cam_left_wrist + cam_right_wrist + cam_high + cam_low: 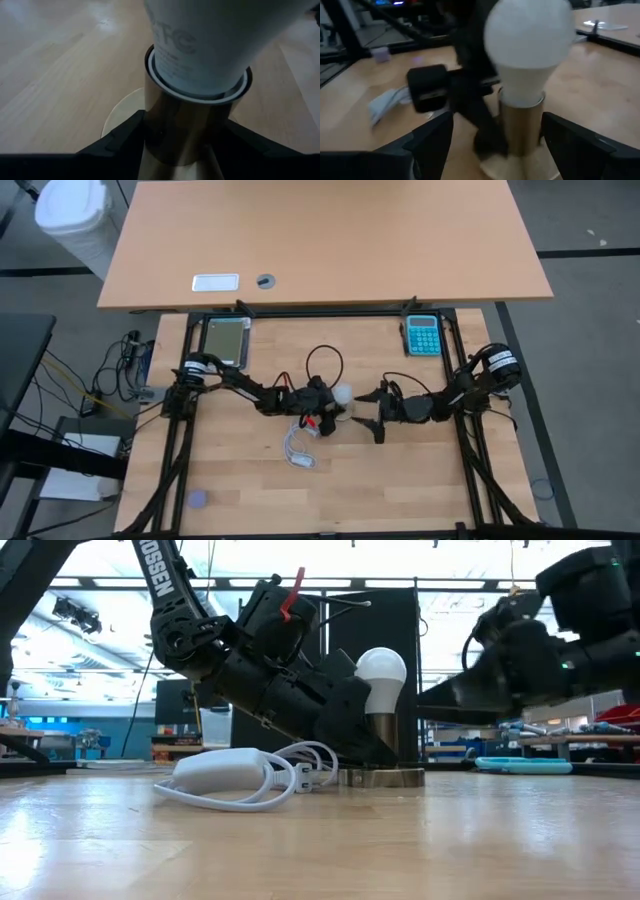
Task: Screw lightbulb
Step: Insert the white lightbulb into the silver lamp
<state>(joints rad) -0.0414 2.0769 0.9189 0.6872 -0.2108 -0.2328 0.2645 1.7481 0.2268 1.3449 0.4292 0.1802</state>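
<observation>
The white lightbulb (381, 670) stands upright with its narrow end in the mouth of a brass socket tube (382, 740). The tube rises from a round base (395, 778) that rests flat on the wooden table. My left gripper (325, 408) reaches in from the table's left and is shut on the tube. My right gripper (372, 416) stands open just to the right of the bulb (343, 393). In the right wrist view its fingers (432, 140) stand wide on either side of the socket (520, 125), short of it and touching nothing. My left gripper pinches the brass tube's lower part (165, 135) between its two fingers, one on each side, just above the round base. The fingers (127, 135) come from the table's left, slanting down. The socket stands upright on its base, with the bulb (210, 45) in its top.
A coiled white cable with its plug block (225, 775) lies just in front of the left gripper. At the far edge of the table are a teal calculator (422, 335) and a flat grey device (225, 340). A small purple piece (198, 499) lies near the front left.
</observation>
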